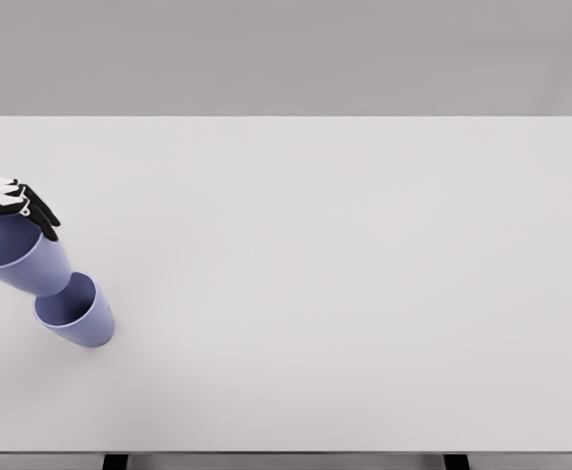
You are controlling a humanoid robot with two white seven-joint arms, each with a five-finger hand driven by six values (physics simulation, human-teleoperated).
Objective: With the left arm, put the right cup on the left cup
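Two cups at table left edge: left hand grips tilted upper cup, its base over lower cup rim.

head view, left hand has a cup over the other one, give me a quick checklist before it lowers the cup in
1. Grasp: left hand has its fingers around the rim of the held cup: ok.
2. Target upright: standing cup rests on the table with its opening up: ok.
3. Alignment: held cup's base overlaps the standing cup's rim at its upper left, not centred: not ok.
4. Tilt: held cup leans, base toward the standing cup: not ok for a straight drop.
5. Contact between the cups: cannot tell from this single view.
6. Right arm: out of view, so nothing of it near the cups: ok.
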